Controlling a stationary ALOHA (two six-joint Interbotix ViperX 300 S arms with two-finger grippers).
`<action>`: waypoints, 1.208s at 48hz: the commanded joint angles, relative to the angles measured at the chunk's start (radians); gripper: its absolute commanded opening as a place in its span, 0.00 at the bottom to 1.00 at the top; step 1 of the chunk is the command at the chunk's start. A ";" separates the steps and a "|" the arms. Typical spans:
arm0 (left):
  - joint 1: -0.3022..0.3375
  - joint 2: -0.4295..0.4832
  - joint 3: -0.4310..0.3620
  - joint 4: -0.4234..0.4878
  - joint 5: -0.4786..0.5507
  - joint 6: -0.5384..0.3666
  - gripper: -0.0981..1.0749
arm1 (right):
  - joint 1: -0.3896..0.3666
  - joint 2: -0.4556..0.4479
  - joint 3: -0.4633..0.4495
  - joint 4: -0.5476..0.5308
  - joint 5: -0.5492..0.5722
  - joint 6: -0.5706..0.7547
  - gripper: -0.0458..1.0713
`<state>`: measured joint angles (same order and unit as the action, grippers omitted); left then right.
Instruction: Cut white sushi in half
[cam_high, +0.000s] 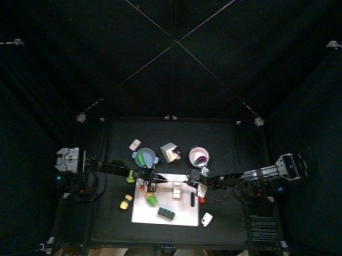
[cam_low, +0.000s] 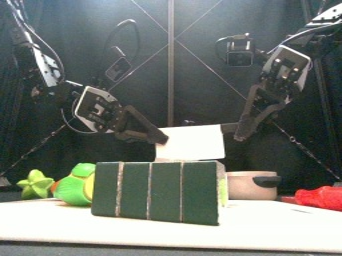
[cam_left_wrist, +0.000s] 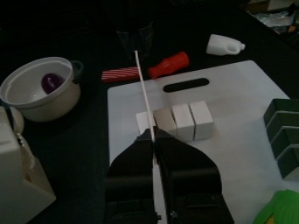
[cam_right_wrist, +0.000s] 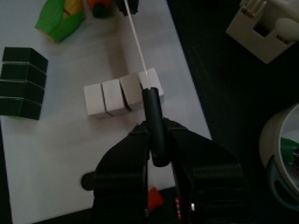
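Observation:
The white sushi (cam_left_wrist: 176, 120) is a short row of four white blocks on the white cutting board (cam_left_wrist: 239, 87). It also shows in the right wrist view as the sushi (cam_right_wrist: 117, 96) on the board (cam_right_wrist: 70, 175). My left gripper (cam_left_wrist: 152, 147) is shut, and a thin knife blade (cam_left_wrist: 140, 92) runs out from between its jaws above the row. My right gripper (cam_right_wrist: 152, 131) is shut on a black knife handle (cam_right_wrist: 152, 109). Its thin blade is held in the air above the blocks, with its far end in my left gripper. Both arms hang over the board in the front view.
A white mug (cam_left_wrist: 41, 83) holding something purple stands beside the board, with a red piece (cam_left_wrist: 170, 61) and a small white jug (cam_left_wrist: 225, 42) beyond. A green segmented block (cam_low: 158, 192) stands at the front edge. A white container (cam_right_wrist: 267, 31) and green toys (cam_low: 74, 185) lie around.

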<state>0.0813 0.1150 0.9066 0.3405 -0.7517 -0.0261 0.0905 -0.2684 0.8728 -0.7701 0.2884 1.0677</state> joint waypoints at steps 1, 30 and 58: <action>-0.021 0.000 -0.015 0.003 -0.005 -0.002 0.34 | -0.018 0.000 -0.006 0.003 0.005 0.006 0.41; -0.046 0.038 -0.018 -0.032 -0.005 0.002 0.34 | -0.017 0.044 -0.006 0.006 0.005 0.006 0.41; -0.074 0.040 -0.018 -0.038 -0.005 0.000 0.34 | -0.012 0.054 -0.009 0.031 0.003 0.003 0.41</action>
<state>0.0383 0.1626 0.8989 0.2976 -0.7501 -0.0261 0.0905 -0.2040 0.8698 -0.7424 0.2869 1.0677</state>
